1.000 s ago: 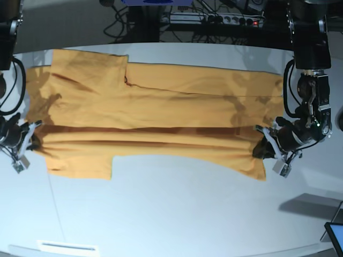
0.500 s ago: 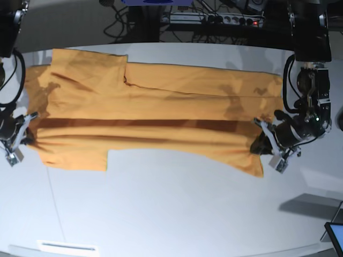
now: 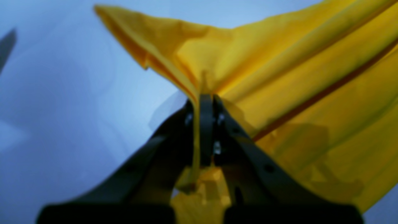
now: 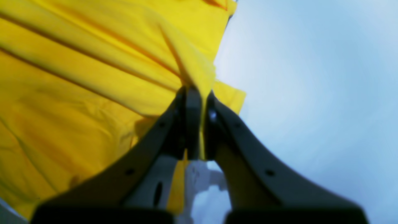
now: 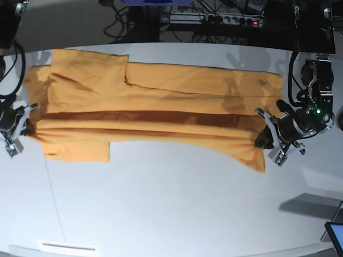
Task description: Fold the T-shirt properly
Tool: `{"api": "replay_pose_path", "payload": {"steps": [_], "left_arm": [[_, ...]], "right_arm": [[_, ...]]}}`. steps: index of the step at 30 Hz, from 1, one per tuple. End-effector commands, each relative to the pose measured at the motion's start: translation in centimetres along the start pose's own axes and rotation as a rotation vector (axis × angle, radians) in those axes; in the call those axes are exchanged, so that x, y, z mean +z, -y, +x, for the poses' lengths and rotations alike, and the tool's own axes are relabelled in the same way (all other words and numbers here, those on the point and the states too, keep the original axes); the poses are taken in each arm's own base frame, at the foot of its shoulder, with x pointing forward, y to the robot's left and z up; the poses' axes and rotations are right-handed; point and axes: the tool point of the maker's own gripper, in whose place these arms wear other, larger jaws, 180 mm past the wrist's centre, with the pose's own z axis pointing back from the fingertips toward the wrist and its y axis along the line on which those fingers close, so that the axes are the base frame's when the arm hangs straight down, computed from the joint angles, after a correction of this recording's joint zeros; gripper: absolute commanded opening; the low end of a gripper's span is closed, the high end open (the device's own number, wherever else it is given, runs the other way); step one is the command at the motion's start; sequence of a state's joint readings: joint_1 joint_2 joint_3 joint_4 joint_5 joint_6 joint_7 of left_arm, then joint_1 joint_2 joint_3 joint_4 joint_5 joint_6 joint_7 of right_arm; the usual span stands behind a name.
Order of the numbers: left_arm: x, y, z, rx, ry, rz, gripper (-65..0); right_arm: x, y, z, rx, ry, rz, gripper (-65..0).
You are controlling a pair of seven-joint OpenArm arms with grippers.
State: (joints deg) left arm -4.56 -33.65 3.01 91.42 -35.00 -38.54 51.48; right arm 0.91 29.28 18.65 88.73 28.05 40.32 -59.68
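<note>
Across the far half of the broad, pale grey tabletop (image 5: 171, 214) the large plain orange-yellow cloth T-shirt (image 5: 161, 107) lies stretched from left to right, its near long edge raised off the surface so that a dark shadowed crease runs along the middle. One sleeve hangs down toward the near side at left, and a loose corner droops at right.

At the scene's right, the left gripper (image 5: 266, 140) is clenched on a pinch of the shirt's edge; the left wrist view (image 3: 200, 102) shows fabric drawn tight between the closed jaws. At the scene's left, the right gripper (image 5: 25, 127) grips the opposite end likewise, cloth squeezed between its jaws (image 4: 196, 93).

The step appears to be carrying the lifted near edge over toward the far edge. Doing it well likely calls for both arms to travel level and together, holding the cloth taut so the crease lands straight.

Bare table lies open on the near side; the far edge, backed by dark cables and equipment (image 5: 214, 19), leaves little margin.
</note>
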Motion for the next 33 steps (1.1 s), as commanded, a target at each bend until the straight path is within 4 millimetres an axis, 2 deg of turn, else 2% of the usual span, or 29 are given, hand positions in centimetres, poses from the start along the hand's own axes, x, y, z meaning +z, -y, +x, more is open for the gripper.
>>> {"api": "replay_pose_path", "payload": {"steps": [1,8,12,21,28,33], "left_arm": [[0.8,-1.4,0.8,-0.028,0.012,0.042,-65.0],[1.0,-1.2,0.3,-0.044,-0.039,0.043,-65.0],[1.3,-1.0,0.7,-0.068,-0.05,0.047,-65.0],[1.7,-0.9,-0.1,-0.083,-0.112,0.054,-65.0],[2.7,0.4,-1.2,-0.207,-0.183,0.11,-65.0],[3.0,0.4,-2.5,-0.231,-0.227,0.128,-65.0]], "right_arm": [[1.2,1.6,1.4,0.02,0.032,-0.049,-64.9],[1.1,1.5,0.4,0.019,-0.016,-0.048,-64.9],[1.0,1.2,-0.4,0.018,-0.034,-0.041,-64.9],[0.1,-1.2,-3.2,-0.009,-0.084,0.012,-64.9],[-0.3,-2.1,-3.5,-0.022,-0.083,0.03,-64.9],[-0.4,-2.3,-3.4,-0.026,-0.081,0.034,-64.9]]}}
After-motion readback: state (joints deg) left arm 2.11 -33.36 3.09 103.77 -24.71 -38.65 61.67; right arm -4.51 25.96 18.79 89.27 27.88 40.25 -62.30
